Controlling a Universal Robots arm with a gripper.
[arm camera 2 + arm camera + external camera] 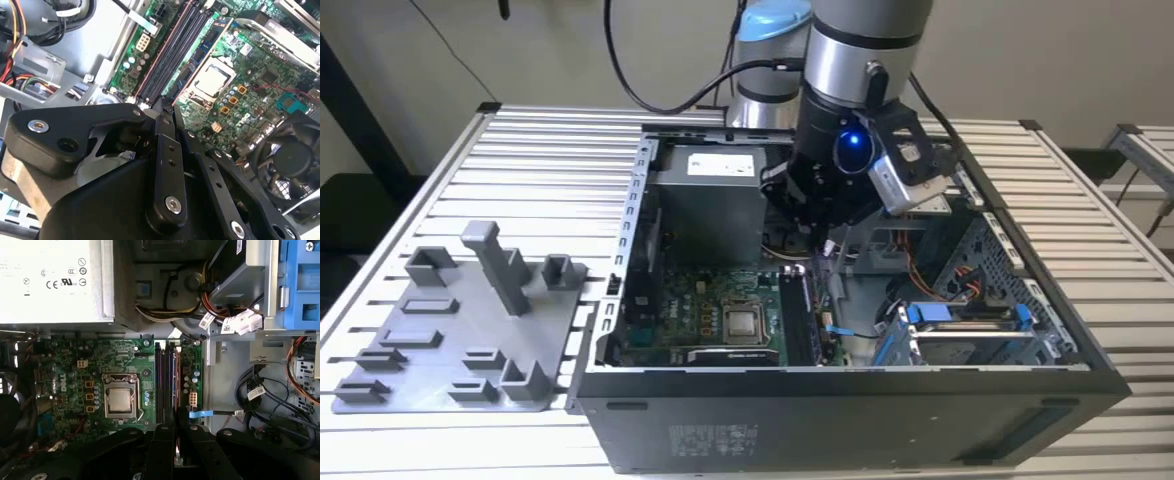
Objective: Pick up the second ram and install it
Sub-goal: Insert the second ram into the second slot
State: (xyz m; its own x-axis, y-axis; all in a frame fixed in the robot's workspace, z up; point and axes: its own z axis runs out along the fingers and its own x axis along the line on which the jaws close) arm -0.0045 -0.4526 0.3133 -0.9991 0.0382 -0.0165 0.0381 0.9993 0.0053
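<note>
Gripper (174, 430) clamped on second ram (173, 385). Stick held edge-on over DIMM slots (161, 385), just beside CPU (120, 400). Risk judged: if pressed tilted or off-slot, stick jammed, contacts scraped, 1 end left unlatched.

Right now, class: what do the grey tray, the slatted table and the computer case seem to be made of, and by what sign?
Grey tray: probably plastic, matt; uniform dull grey, blocky moulded posts.
Slatted table: likely aluminium; pale, soft sheen on ribbed slats.
Computer case: seemingly sheet metal; black matt outside, bare grey inside.
</note>
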